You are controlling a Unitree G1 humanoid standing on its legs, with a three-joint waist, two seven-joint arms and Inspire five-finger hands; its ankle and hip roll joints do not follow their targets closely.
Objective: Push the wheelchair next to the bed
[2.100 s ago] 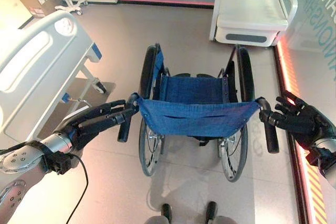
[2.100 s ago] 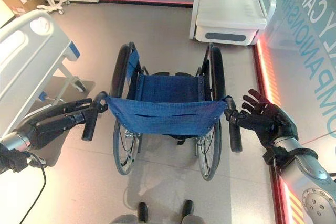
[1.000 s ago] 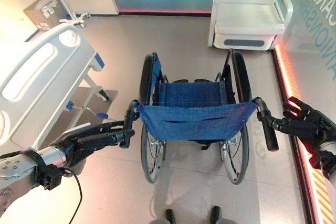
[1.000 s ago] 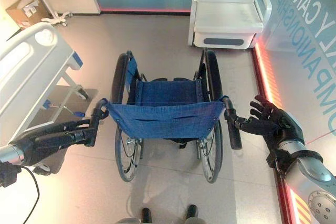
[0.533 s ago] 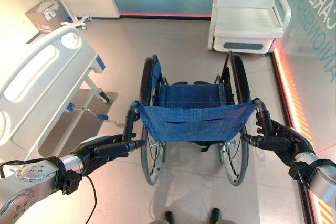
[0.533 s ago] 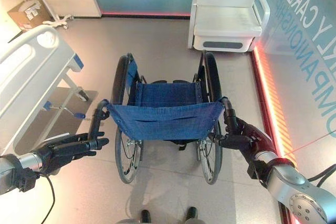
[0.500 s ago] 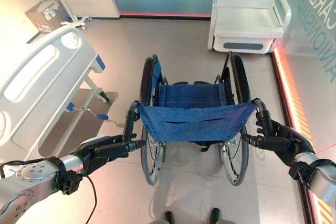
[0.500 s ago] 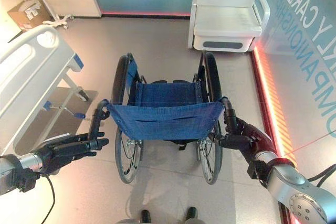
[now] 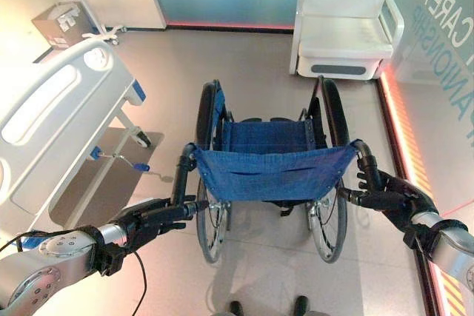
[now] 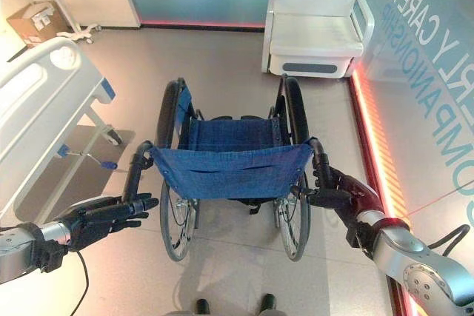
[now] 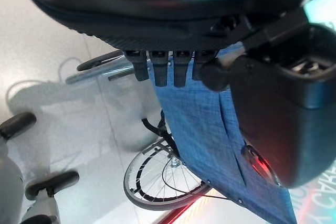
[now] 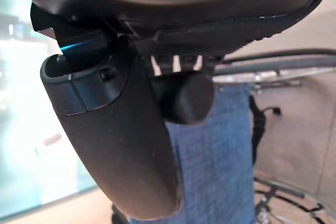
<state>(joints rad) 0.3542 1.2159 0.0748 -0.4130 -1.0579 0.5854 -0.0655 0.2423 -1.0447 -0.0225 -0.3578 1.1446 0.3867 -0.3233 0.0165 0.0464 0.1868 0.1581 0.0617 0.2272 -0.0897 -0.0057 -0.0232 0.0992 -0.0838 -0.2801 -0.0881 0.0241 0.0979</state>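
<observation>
**Both hands at the wheelchair grips, bed off to your left**

While you look down from the head camera, the wheelchair (image 9: 270, 164) stands on the floor (image 9: 244, 57) straight ahead of you, its blue back sling nearest you and its seat facing away. The bed (image 9: 55, 120) lies to your left, angled, with its white end rail nearest the chair; a strip of bare floor separates the two, so the chair is near the bed but apart from it.

Your left hand (image 10: 100, 216) reaches in from the lower left, with straight fingers pointing past the lower end of the left grip (image 10: 135, 175). The fingertips reach past the grip, whose lower end is between thumb and fingers; you cannot tell whether they touch it. Nothing is held in that hand.

Your right hand (image 10: 346, 194) is at the right grip (image 10: 318, 159). In the right wrist view the grip's round end shows between the thumb and the row of fingers behind it, so that hand is still open around the grip, not closed on it.

A white armchair (image 9: 344, 31) stands beyond the chair against the far glass wall. A cardboard box (image 9: 59, 24) sits in the far left corner.
</observation>
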